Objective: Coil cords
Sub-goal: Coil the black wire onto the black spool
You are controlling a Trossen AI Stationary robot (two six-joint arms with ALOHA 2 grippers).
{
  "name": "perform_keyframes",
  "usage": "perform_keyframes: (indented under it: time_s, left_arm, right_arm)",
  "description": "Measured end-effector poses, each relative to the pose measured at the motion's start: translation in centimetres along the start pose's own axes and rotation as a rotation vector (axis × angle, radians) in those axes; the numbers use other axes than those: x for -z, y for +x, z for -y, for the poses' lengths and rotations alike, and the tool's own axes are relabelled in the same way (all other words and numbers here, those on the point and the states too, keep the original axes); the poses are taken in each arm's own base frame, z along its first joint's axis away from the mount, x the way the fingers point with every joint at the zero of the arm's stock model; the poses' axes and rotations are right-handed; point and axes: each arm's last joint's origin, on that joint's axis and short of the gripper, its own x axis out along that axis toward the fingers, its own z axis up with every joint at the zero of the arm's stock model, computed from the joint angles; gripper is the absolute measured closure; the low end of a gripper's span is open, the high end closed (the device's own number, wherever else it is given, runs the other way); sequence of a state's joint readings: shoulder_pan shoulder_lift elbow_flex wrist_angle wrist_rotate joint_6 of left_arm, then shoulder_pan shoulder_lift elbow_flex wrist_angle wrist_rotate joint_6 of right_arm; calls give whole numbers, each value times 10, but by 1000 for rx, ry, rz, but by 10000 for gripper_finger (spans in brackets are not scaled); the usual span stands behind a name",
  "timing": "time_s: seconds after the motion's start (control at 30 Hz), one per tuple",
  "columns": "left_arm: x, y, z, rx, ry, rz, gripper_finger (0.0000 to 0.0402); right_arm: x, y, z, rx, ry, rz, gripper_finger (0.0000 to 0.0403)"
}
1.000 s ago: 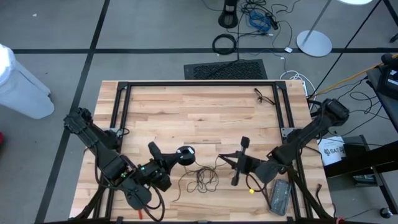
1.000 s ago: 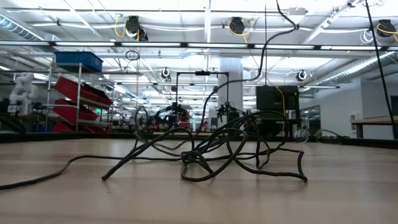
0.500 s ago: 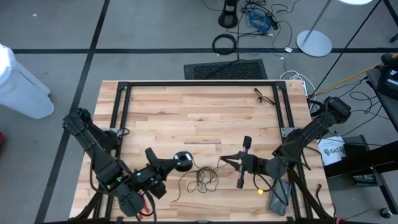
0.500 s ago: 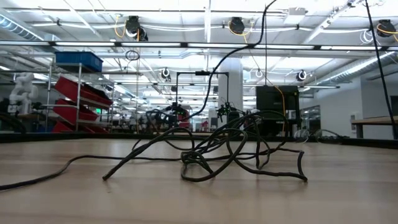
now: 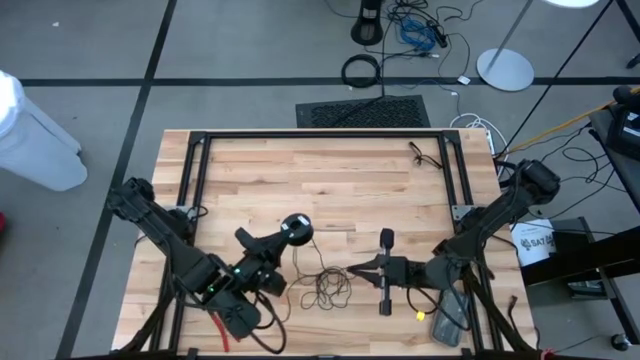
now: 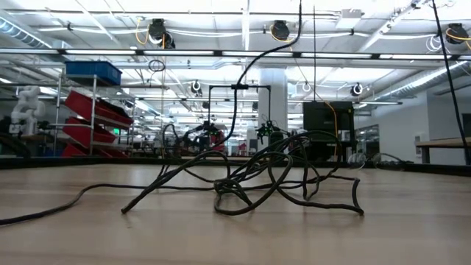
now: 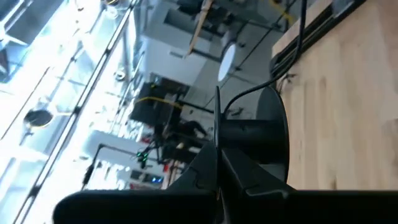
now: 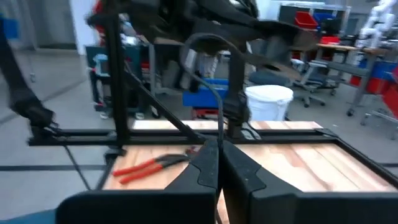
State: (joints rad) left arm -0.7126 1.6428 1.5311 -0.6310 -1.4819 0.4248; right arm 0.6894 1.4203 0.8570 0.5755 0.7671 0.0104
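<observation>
The thin black cord lies as a loose tangle (image 5: 325,288) (image 6: 250,184) on the wooden table near its front edge. Its small round puck (image 5: 296,226) (image 7: 268,130) is up in the air at my left gripper (image 5: 280,240) (image 7: 217,163), which is shut and points level. My right gripper (image 5: 354,270) (image 8: 219,152), right of the tangle, is shut on another stretch of the cord and points toward the table's left. In the low view one strand (image 6: 239,81) climbs from the tangle out of the picture's top. My left gripper has the cord at its puck end; the shut fingertips (image 7: 208,163) overlap the puck's rim (image 7: 249,152) and hide the exact spot. The fingers come in level. The puck is lifted clear of the table, its flat face turned to the camera. My right gripper pinches a single strand of the cord (image 8: 221,127) between its two fingertips. The fingers lie level, coming from the table's right. From the pinch the strand rises and arches over (image 8: 205,38); the rest trails down to the tangle on the table.
Red-handled pliers (image 8: 149,167) (image 5: 222,330) lie by the front left corner. A grey box (image 5: 450,318) sits at the front right. A black frame (image 5: 320,135) borders the table's far half, with a small black cord (image 5: 425,155) at its far right. Bare wood lies in the middle.
My left gripper dipped toward the near edge, then swung back up and toward the far edge, turning, and carried the puck higher. My right gripper has turned and shifted slightly toward the near edge. The strand rising from the tangle now stands steeper; the tangle has stayed put.
</observation>
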Motion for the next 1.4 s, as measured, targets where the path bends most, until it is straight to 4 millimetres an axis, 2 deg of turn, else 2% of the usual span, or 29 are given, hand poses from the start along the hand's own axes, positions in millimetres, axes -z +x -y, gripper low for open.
perform_keyframes:
  time_s: [0.27, 0.53, 1.03, 1.4]
  left_arm:
    - [-12, 22, 11, -66, -128, -59, 400]
    - [-19, 35, 4, -93, -276, -79, 400]
    - [-28, 35, 1, 12, -427, 13, 400]
    - [-37, 20, -2, 74, -521, 97, 400]
  right_arm:
    - [7, 9, -6, -7, 1, 53, 403]
    - [17, 26, -5, -32, 10, 39, 403]
    - [25, 85, -23, -6, -129, -79, 403]
    - [28, 97, -11, 65, -203, -136, 403]
